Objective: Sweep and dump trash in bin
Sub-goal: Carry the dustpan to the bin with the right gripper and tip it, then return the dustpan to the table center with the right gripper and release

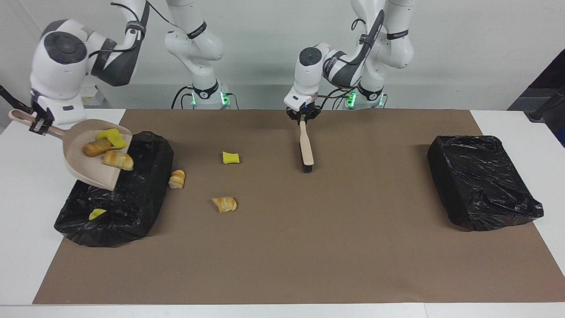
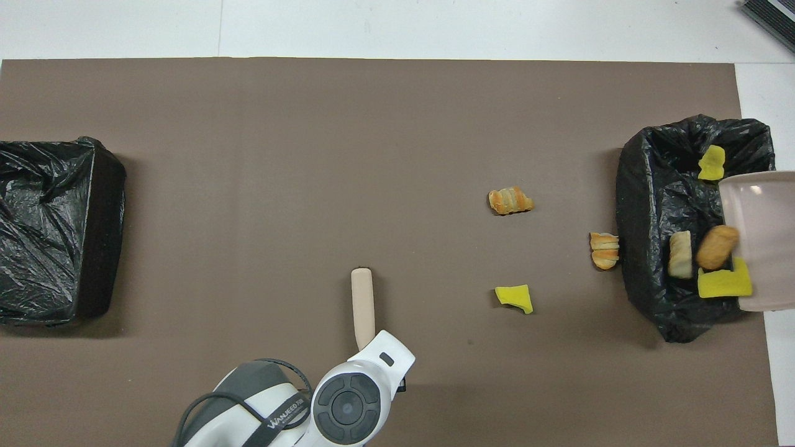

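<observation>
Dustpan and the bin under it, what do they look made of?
Dustpan: probably plastic, smooth matte beige in one moulded piece with its handle. Bin: its own material is hidden; it is lined with thin black plastic film, glossy and crinkled.

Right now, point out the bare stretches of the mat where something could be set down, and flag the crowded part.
Free: the wide mat between the brush, held by the left gripper, and the covered bin; also the strip farthest from the robots. Crowded: beside the open bin, where three loose trash pieces lie and the right gripper tips the dustpan.
</observation>
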Controlling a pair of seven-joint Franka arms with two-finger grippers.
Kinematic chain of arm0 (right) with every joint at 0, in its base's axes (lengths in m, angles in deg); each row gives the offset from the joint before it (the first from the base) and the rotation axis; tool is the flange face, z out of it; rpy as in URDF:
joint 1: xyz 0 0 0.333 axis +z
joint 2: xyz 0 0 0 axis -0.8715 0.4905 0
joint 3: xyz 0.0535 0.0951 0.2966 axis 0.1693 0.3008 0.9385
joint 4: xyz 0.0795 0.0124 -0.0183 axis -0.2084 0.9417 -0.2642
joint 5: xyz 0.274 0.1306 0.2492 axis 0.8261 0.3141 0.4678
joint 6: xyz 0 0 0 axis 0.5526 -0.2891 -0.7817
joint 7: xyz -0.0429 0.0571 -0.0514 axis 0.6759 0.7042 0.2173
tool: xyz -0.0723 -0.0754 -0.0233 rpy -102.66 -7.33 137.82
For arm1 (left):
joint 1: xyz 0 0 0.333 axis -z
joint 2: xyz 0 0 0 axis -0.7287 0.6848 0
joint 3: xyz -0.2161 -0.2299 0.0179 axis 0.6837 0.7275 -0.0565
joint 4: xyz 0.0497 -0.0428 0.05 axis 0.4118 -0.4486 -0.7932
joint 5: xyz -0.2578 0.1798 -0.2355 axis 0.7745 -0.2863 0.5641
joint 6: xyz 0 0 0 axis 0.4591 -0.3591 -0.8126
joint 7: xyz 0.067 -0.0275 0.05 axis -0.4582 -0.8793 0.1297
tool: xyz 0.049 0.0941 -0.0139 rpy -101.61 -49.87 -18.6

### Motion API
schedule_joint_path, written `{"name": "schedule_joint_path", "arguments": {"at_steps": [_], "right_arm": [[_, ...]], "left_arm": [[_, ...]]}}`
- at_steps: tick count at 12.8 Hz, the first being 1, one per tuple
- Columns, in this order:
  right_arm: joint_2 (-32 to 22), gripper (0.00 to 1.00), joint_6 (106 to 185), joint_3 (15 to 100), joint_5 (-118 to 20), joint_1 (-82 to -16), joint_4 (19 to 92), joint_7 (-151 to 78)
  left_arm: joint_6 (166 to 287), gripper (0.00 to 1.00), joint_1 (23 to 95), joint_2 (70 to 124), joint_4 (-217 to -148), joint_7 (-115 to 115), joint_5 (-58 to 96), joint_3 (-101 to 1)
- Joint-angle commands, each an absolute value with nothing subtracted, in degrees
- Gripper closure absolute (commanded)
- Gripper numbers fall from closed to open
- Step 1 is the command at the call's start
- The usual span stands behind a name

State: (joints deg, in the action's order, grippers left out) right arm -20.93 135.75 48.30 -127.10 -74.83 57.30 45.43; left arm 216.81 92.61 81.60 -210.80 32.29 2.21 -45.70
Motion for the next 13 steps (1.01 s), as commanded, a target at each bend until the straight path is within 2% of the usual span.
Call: {"name": "schedule_joint_path", "arguments": {"at_steps": [1,5,8,11,13], "right_arm": [[-22.6,1.00,136.5,48.3,-129.2,-77.6,57.6,45.9],[-23.0,1.00,135.3,49.5,-126.2,-76.5,55.8,46.1],[-23.4,1.00,133.1,51.7,-115.8,-76.5,56.3,41.4],[-23.8,1.00,132.6,52.5,-104.8,-76.5,57.3,40.0],[-23.8,1.00,130.9,52.6,-100.2,-73.7,58.7,31.1]], "left_arm": [[217.7,0.00,92.7,81.8,-210.8,33.4,1.8,-46.6],[216.6,0.00,87.5,81.8,-207.8,32.7,0.8,-46.9],[215.2,0.00,77.5,81.1,-203.4,30.8,-2.0,-47.1],[207.8,0.00,67.6,80.5,-198.8,19.9,-2.0,-47.2],[202.9,0.00,61.0,80.2,-196.1,10.3,-2.0,-47.2]]}}
